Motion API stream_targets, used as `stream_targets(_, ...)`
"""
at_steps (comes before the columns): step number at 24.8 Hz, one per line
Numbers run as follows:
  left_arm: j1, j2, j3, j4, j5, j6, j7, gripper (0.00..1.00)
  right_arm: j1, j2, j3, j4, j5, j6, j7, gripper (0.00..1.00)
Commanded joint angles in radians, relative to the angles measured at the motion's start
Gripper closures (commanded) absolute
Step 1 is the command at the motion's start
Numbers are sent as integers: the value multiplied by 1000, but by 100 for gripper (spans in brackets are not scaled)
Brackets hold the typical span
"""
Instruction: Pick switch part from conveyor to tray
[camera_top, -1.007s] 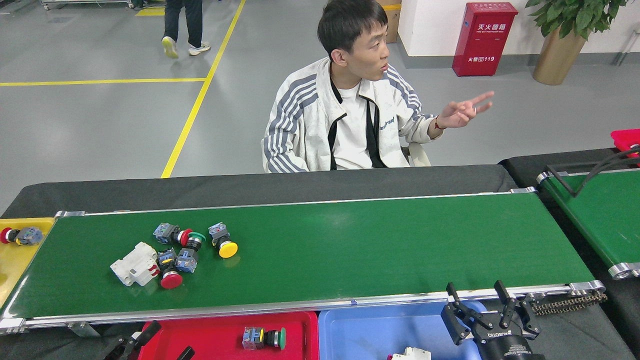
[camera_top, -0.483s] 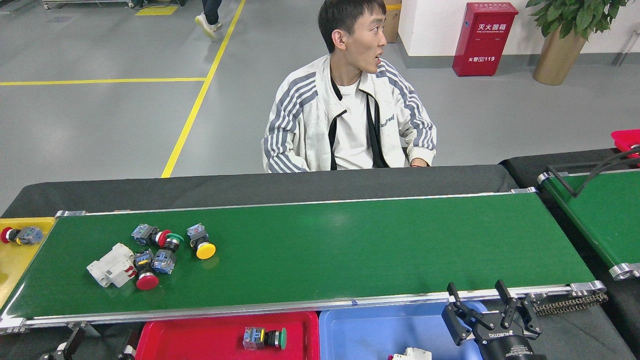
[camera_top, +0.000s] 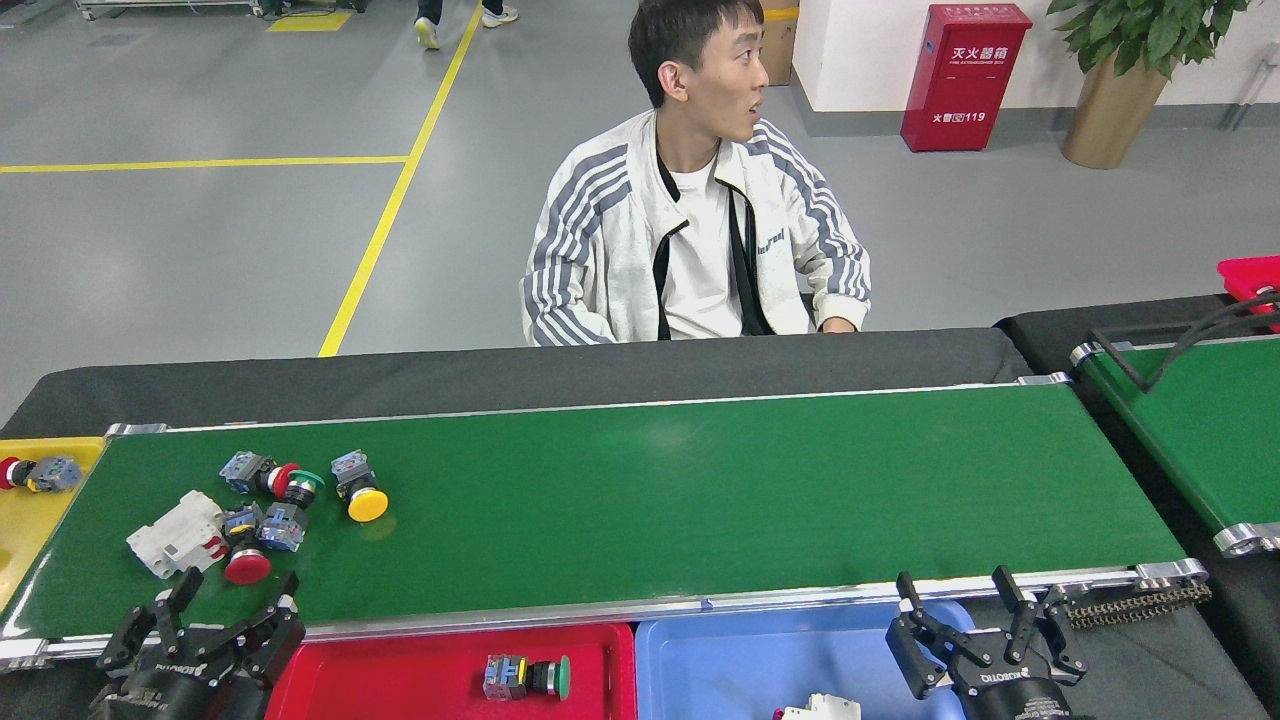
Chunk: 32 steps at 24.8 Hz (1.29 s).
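Five switch parts (camera_top: 283, 503), one conveyor (camera_top: 700, 500)

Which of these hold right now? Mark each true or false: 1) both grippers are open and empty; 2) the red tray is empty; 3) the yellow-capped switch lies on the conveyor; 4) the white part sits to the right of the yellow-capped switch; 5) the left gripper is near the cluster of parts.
1) True: the left gripper and right gripper are open and hold nothing.
2) False: the red tray holds a green-capped switch.
3) True: the yellow-capped switch lies on the conveyor.
4) False: the white part lies to its left.
5) True: it hovers just below the cluster.
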Motion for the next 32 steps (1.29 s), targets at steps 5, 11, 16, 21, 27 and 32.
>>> stream_targets(5,-113,88,-2,162,-3,69,4,0,-4,-8,-3,-14,-1,-4,-5,0)
stream_targets(11,-273,115,-2,366,-3,70,7,0,-4,-9,-1,-14,-1,-5,-5,0)
stream_targets(16,-322,115,-11,429,-2,72,15,1,-2,-9,0,-14,-1,-5,-5,0)
stream_targets(21,-323,100,-14,432,11,54,15,63,-2,-9,3,-14,-1,-5,-5,0)
stream_targets(27,-313,104,-14,428,60,4,39,86,-2,-9,3,-14,-1,-5,-5,0)
stream_targets(32,-207,103,-14,248,113,-132,46,89,-4,-8,-1,-14,-2,-2,-5,0)
